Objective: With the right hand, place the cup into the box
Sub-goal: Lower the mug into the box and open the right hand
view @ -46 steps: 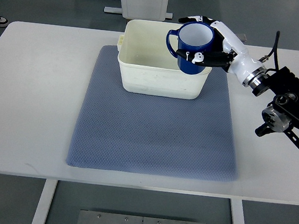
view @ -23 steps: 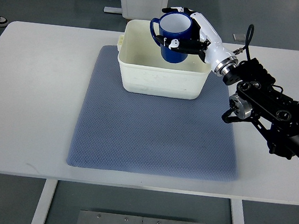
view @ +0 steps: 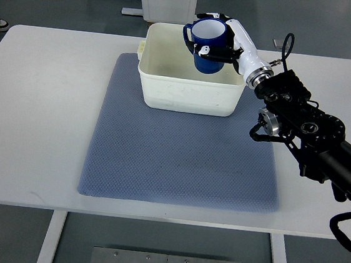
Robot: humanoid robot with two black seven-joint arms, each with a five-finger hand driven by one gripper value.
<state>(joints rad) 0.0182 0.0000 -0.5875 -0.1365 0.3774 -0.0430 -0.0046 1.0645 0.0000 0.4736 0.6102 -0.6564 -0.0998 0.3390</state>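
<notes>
1 white robot right hand (view: 226,39), arm entering from right edge, fingers wrapped round 1 glossy blue ceramic mug (view: 207,43) w/ white interior. Mug upright, handle pointing left, held over back-right part of 1 cream rectangular plastic box (view: 187,94); can't tell if mug base touches box floor. Box sits on far end of 1 grey-blue textured mat (view: 179,157), which lies on 1 white table (view: 39,111).

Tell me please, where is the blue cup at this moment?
In the top view, the blue cup is held upright by the right robot hand over the far right part of the cream box.
</notes>
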